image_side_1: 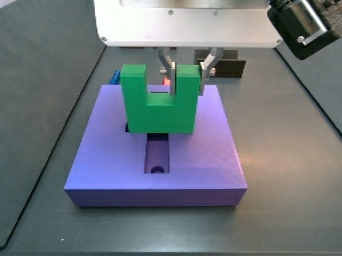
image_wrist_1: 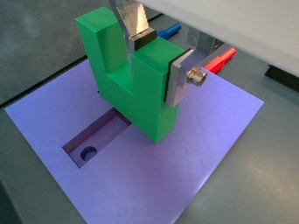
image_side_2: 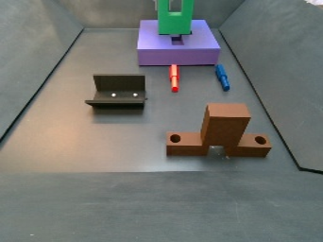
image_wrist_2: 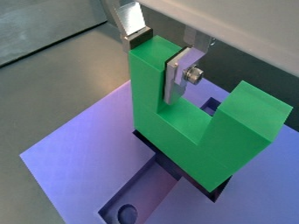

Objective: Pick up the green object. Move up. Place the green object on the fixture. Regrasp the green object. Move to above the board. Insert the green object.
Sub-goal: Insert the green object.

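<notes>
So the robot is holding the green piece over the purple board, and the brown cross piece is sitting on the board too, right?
Not quite. The gripper does hold the green object at the board, but the brown cross piece sits on the floor, far from the board. A side view shows it beside the fixture.

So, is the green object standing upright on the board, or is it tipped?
Upright: the green object stands on the purple board, prongs pointing up, its base over the recess. The gripper holds one prong from above.
</notes>
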### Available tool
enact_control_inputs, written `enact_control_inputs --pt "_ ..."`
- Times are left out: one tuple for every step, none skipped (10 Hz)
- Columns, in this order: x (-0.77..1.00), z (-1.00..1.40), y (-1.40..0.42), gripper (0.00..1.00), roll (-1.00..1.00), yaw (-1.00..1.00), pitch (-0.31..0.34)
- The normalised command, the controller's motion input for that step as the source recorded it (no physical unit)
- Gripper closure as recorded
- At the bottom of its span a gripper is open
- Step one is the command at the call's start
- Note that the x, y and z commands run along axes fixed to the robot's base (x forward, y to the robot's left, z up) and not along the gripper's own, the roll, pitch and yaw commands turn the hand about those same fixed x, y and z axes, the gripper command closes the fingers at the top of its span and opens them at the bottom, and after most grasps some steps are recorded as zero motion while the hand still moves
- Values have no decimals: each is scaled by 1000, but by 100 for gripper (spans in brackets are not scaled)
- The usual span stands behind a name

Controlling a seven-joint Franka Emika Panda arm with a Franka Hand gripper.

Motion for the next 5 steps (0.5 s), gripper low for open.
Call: enact_control_inputs --pt "-229 -243 0 100 0 0 -94" --pt "-223 -77 0 100 0 0 -66" --pt "-160 0 74 100 0 0 -27" --pt "-103 0 0 100 0 0 -33" --pt "40 -17 0 100 20 31 -19"
